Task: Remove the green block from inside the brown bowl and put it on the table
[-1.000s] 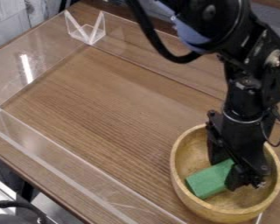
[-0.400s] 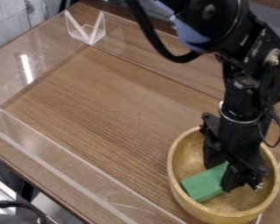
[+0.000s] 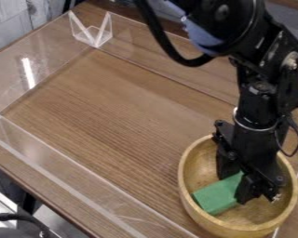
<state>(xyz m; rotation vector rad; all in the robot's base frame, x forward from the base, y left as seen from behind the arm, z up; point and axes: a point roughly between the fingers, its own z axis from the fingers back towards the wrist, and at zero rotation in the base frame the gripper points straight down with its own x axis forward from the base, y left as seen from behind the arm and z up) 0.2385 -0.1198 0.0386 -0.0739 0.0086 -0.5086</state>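
The block (image 3: 216,196) is being held inside the bowl (image 3: 185,183), near the lower right corner of the table (image 3: 108,112) as seen by the camera. The jaws of the gripper (image 3: 242,180) are being kept clamped on the block, at its upper right end, while its lower left part is being left in view. The block is being kept tilted across the bowl, toward the left side of the rim, and it is being surrounded by the wooden wall. Whether its underside is being touched by the bowl's floor cannot be told.

The gripper is being pointed downward into the bowl, and the back and right parts of the inside are being partly covered by its dark fingers. The arm (image 3: 238,33) is being extended from the top edge of the view, and the upper right corner of the table is being hidden behind it.

Near the upper left corner of the table, a clear frame (image 3: 93,30) is being seen, well apart from the bowl. The table's lower left edge is being bordered by a clear wall (image 3: 67,189). Beyond that wall, in the lower left corner of the view, a dark cable (image 3: 20,218) is being shown.
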